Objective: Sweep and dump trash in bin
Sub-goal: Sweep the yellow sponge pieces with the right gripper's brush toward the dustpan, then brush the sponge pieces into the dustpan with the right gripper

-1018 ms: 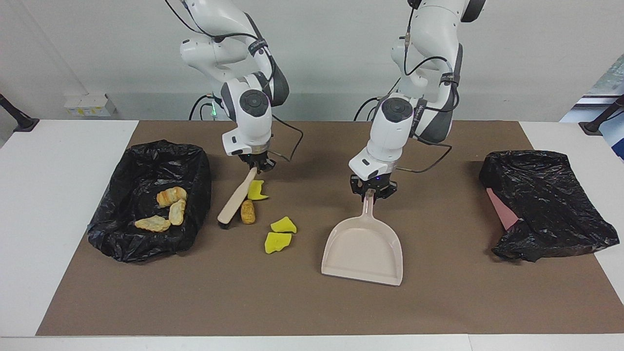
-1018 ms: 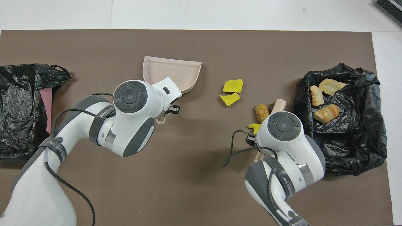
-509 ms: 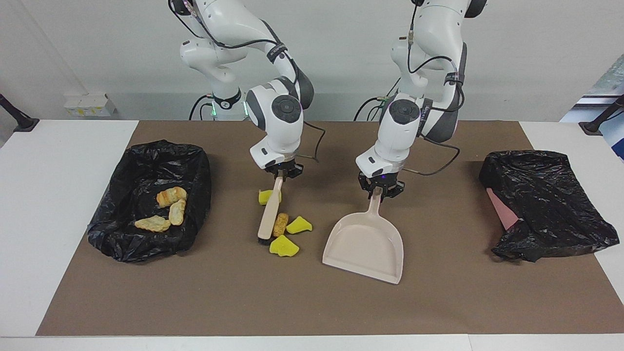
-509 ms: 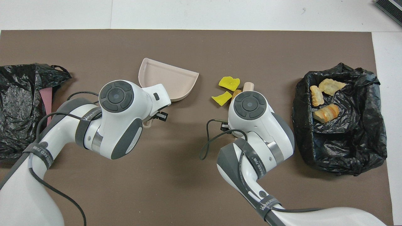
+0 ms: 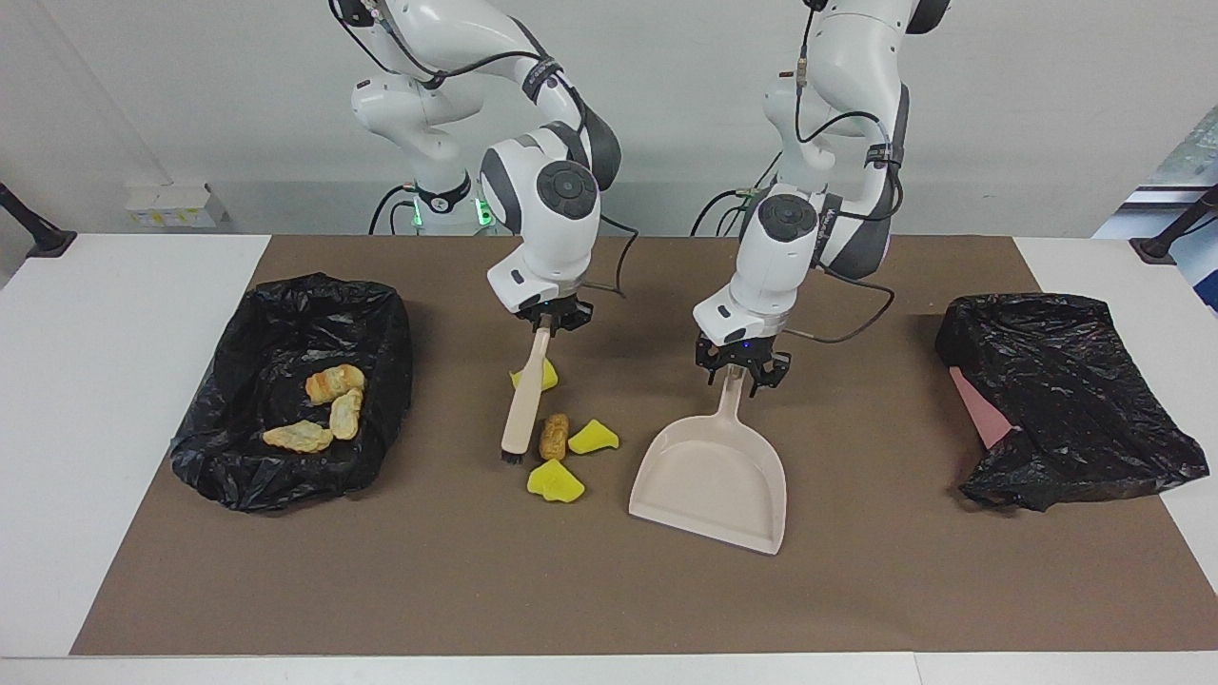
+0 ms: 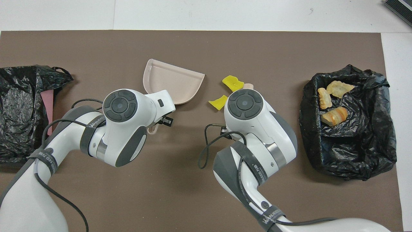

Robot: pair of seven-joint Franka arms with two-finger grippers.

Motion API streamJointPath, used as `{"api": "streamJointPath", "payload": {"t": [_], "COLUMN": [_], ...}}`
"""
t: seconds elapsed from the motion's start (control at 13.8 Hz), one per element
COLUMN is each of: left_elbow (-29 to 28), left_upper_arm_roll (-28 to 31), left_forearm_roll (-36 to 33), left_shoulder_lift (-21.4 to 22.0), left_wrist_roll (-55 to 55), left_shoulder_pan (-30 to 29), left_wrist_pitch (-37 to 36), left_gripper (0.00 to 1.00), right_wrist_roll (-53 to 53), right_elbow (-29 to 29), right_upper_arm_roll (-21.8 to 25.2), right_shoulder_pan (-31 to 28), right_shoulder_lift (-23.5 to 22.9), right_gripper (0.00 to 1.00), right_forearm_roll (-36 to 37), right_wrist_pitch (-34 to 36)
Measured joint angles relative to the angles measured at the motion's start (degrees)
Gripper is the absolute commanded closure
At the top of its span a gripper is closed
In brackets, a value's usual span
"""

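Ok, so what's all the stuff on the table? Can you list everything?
bread lumps: three, tan-orange, inside the bin
sponge chunks: three, yellow, on the mat by the brush
nugget: one, brown, beside the brush's bristles
brush: one, beige with black bristles, tilted, bristles down on the mat
dustpan: one, beige, empty, flat on the mat
bin: one, black-lined, toward the right arm's end
bag: one, black, crumpled, toward the left arm's end
pink thing: one, poking out from under the bag
mat: one, brown, covering the table
table: one, white
right gripper: shut on the brush's handle
left gripper: at the dustpan's handle
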State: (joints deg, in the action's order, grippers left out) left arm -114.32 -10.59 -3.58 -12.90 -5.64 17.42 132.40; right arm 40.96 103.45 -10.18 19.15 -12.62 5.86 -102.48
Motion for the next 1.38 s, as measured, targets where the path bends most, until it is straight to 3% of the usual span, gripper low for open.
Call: {"api": "streamJointPath", "payload": {"t": [0.36,0.8,1.16,1.38], "left_elbow": [1.5,6.4,6.7,6.3], "left_upper_arm_roll": [0.2,0.4,0.3,0.3], "left_forearm_roll": [0.0,0.3,1.6,1.8], "left_shoulder_lift": [-0.1,-0.2,2.4,2.4], "left_wrist_roll": [1.6,15.4,35.7,51.0], "left_shoulder_pan": [-1.1,-8.5,-11.3,-11.9], "left_wrist_pitch": [-1.5,-7.6,-11.4,-13.5], "left_gripper": [1.0,1.0,1.0,1.0], "right_wrist_roll": [-7.6,-16.9,-18.6,-17.8], "right_elbow": [0.1,1.7,2.8,4.8], "right_upper_arm_roll": [0.2,0.3,0.2,-0.1], "right_shoulder_pan": [-2.2,-6.6,-8.1,-5.1], "right_shoulder_lift": [1.2,1.2,0.8,0.6], "right_gripper": [1.0,1.0,1.0,1.0], "right_forearm_roll": [0.0,0.0,0.0,-0.1], "right_wrist_pitch": [2.6,0.3,-1.7,-3.1]}}
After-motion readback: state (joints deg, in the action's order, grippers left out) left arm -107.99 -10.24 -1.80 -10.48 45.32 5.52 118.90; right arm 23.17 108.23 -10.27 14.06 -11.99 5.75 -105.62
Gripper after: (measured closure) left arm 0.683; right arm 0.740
